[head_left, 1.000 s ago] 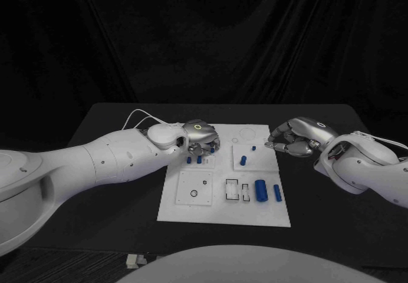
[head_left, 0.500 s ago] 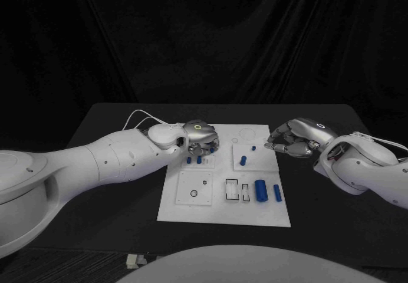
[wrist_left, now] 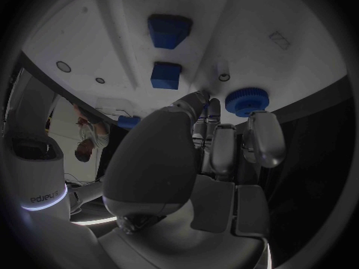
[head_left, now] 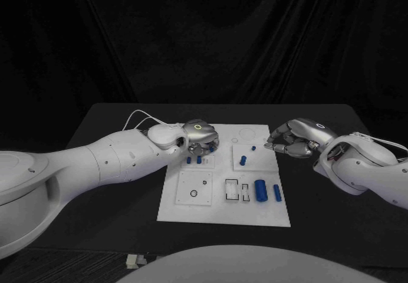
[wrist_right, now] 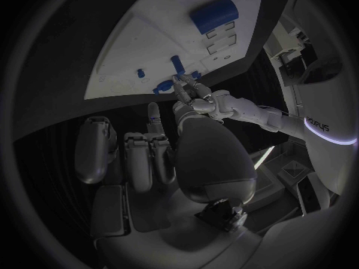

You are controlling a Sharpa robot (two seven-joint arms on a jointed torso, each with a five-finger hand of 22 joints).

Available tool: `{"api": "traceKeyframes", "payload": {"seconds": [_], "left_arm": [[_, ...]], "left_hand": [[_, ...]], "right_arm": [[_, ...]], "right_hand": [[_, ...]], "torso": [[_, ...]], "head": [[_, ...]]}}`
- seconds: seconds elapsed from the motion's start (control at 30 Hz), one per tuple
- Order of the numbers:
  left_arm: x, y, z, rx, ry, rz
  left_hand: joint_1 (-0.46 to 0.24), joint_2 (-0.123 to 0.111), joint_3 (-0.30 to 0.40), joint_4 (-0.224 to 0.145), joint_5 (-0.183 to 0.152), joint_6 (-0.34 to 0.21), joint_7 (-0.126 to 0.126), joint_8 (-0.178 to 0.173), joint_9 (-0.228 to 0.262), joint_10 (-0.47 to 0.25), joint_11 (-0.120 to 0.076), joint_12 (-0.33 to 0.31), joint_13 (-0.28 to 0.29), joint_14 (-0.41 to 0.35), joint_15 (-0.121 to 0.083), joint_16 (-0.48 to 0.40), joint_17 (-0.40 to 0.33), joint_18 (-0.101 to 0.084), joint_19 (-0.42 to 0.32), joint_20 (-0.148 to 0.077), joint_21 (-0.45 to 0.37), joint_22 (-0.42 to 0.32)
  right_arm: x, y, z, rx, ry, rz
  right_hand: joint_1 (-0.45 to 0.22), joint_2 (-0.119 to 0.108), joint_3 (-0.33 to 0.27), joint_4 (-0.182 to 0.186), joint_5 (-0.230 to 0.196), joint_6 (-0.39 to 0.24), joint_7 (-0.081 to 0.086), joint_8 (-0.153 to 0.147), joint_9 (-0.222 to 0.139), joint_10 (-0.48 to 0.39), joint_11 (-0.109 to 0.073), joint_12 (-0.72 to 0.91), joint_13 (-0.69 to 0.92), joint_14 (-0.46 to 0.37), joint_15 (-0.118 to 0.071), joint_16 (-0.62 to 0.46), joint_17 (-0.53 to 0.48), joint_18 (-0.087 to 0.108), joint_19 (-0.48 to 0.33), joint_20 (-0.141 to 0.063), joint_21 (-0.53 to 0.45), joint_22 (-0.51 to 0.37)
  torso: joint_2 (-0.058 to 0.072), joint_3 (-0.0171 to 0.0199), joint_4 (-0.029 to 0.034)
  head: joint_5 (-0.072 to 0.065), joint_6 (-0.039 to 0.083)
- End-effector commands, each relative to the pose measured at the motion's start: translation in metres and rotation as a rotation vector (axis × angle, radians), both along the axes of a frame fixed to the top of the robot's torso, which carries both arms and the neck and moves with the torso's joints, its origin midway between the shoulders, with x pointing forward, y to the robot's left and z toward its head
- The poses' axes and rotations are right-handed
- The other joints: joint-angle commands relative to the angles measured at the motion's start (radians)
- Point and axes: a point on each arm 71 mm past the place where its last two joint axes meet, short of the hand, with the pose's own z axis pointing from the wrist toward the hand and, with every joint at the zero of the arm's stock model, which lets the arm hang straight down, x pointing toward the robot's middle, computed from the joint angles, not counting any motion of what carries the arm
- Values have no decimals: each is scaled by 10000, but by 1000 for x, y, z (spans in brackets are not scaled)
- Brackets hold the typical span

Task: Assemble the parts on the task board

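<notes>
Left robot hand curled over small blue pegs on the task board — whether it holds anything, cannot tell. Right robot hand curled in, apparently empty. Pegs look light, rigid, slick — pinch at mid-shaft.

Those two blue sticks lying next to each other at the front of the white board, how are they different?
The left blue cylinder is fatter than the right blue cylinder. The left one reaches a little farther up the task board; their front ends are about level. Both are blue, lie flat, point the same way, and no hand touches them.
</notes>
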Motion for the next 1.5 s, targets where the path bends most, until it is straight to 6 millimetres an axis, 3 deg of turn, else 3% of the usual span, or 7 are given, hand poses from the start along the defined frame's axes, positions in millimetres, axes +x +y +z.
{"api": "traceKeyframes", "payload": {"seconds": [0.03, 0.3, 0.43, 0.77, 1.1, 1.5], "left_arm": [[-2, -1, 3, -346, -321, -329], [-8, 8, 9, -742, -645, -398], [-9, 16, 27, -1040, -1055, -482], [-14, 37, 60, -958, -1145, -370], [-11, 50, 56, -241, -479, 11], [-8, 52, 41, 215, 27, 388]], "left_hand": [[3, 80, 7, -101, 34, 164, 18, 1, 10, 266, -6, -151, -51, 92, -95, -13, 34, -49, 159, -13, 195, 1590], [-43, -5, 10, -238, -45, 253, 61, -172, -75, 669, 40, -459, -147, 167, -63, -68, -30, -73, 233, -24, 318, 1620], [-80, -62, 88, -237, -134, -44, 1, -450, -202, 427, 10, -813, -263, 72, -76, -201, -235, -38, 138, -18, 127, 1569], [-197, -110, 154, -160, -424, -68, 11, -585, -268, 437, 22, -1038, -314, 26, -64, -274, -341, -22, 78, -4, 15, 1543], [-251, -142, 196, -95, -649, -132, -10, -689, -321, 446, 2, -1191, -349, -45, -72, -368, -490, 0, 12, 12, -123, 1510], [-266, -153, 210, -75, -713, -141, 1, -709, -334, 423, 16, -1251, -365, -76, -69, -401, -540, 8, -12, 16, -169, 1499]], "right_arm": [[-1, 0, -1, -2, 5, -27], [-1, -1, -1, -12, 13, -52], [-1, -2, -1, -20, 10, -77], [0, -2, -2, -50, 57, -81], [-1, -2, -3, -48, 80, -87], [-1, 1, -4, -34, 99, -18]], "right_hand": [[83, 32, 29, 25, 51, 49, -7, -66, 13, 1028, 25, 25, 2635, 1048, 21, 26, 2634, 194, -95, -1, -32, 1739], [100, 42, 39, 21, 52, 51, -10, -70, 16, 1028, 22, 25, 2635, 1048, 18, 26, 2634, 198, -101, -3, -52, 1734], [134, 34, 46, 7, 52, 14, -9, -97, 11, 1028, 19, 25, 2635, 1048, 14, 26, 2634, 199, -102, -7, -64, 1731], [142, 35, 49, 4, 53, 7, -9, -103, 11, 1028, 18, 25, 2635, 1048, 13, 26, 2634, 201, -105, -8, -73, 1728], [148, 38, 52, 2, 53, 9, -10, -102, 12, 1028, 18, 25, 2635, 1048, 12, 26, 2634, 202, -108, -9, -80, 1726], [186, 42, 65, -17, 56, 26, -15, -98, 19, 1028, 15, 25, 2635, 1048, 10, 26, 2634, 202, -106, -11, -84, 1726]], "torso": [[-1, 0, 0], [0, 0, 1], [-2, 0, 2], [-18, 2, -2], [-29, 14, 1], [15, -5, 4]], "head": [[27, -2], [-15, -2], [-2, -2], [2, -2], [-13, -2], [11, -2]]}}
